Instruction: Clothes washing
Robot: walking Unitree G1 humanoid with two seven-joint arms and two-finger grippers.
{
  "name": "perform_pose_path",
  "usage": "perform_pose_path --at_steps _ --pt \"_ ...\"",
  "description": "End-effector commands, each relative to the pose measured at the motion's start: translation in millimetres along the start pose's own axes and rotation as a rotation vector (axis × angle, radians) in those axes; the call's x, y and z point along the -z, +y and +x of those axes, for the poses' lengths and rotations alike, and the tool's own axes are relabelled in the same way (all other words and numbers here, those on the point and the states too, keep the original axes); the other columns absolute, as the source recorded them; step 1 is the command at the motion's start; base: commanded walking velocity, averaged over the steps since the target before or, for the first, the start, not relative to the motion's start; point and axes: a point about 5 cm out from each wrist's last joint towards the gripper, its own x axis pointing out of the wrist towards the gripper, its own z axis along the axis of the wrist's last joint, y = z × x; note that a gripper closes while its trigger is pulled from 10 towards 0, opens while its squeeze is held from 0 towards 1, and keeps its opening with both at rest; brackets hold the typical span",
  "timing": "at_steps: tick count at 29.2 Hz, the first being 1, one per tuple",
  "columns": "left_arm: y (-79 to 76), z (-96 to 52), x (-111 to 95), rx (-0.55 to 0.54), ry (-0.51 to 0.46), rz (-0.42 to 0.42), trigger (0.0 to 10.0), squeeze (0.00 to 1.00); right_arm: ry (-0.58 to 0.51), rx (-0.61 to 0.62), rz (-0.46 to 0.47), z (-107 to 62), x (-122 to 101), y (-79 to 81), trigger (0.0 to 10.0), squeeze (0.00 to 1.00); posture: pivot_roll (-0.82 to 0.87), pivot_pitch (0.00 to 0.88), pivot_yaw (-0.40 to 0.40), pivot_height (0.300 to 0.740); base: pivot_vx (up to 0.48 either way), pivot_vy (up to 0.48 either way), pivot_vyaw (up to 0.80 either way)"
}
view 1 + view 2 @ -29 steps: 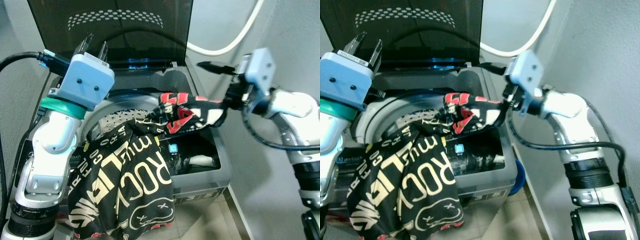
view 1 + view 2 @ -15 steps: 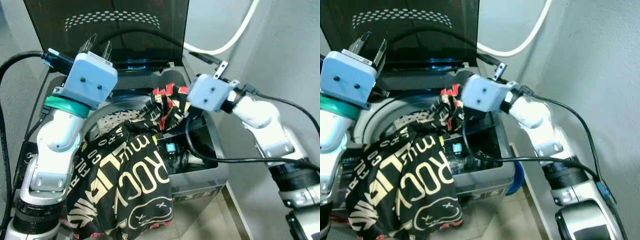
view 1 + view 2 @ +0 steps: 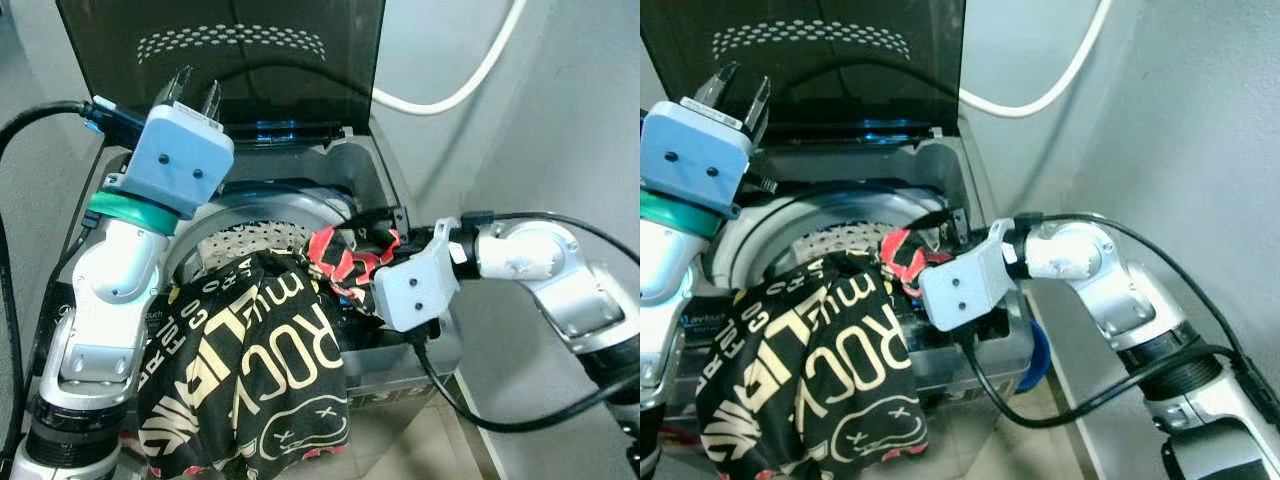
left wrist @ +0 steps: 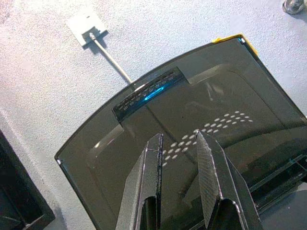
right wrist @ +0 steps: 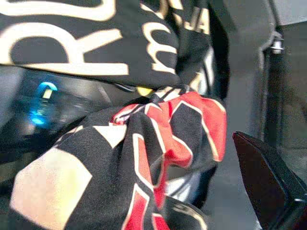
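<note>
We count one washer, top-loading, with one lid and one drum. One black garment with cream lettering hangs over the washer's front edge, and its red-patterned end is bunched at the drum's mouth; whether that end is a second piece we cannot tell. We see two arms and two grippers: the left gripper and the right gripper. One white hose crosses the wall, and one wall plate holds one cord.
</note>
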Motion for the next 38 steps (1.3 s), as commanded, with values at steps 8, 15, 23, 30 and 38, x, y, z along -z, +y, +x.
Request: perform_pose_path --at_steps 8,15,23,30,38 --pt "1.3 0.2 -2 -0.012 -0.012 0.005 10.0 0.00 -0.240 0.036 0.201 -5.2 -14 -12.6 10.0 0.00 0.14 0.040 0.051 0.740 0.000 0.000 0.00" --pt "0.0 -0.3 -2 -0.010 -0.011 0.000 10.0 0.00 -0.389 0.023 0.432 -22.7 -9 -21.9 10.0 0.00 0.14 0.042 0.051 0.740 0.000 0.000 0.00" --pt "-0.8 -0.4 -2 -0.009 -0.011 -0.004 10.0 0.00 -0.471 -0.036 0.523 -26.6 -11 -16.0 10.0 0.00 0.14 0.044 0.051 0.740 0.000 0.000 0.00" --pt "-3.5 -0.7 -3 -0.010 -0.012 -0.011 10.0 0.00 -0.644 0.386 0.696 -36.6 -6 -67.7 10.0 0.00 0.14 0.044 0.046 0.740 0.000 0.000 0.00" --pt "-4.5 -1.0 -4 -0.004 -0.013 -0.019 10.0 0.00 -0.234 0.715 0.307 -38.4 11 -94.7 10.0 0.00 0.14 0.044 0.047 0.740 0.000 0.000 0.00"
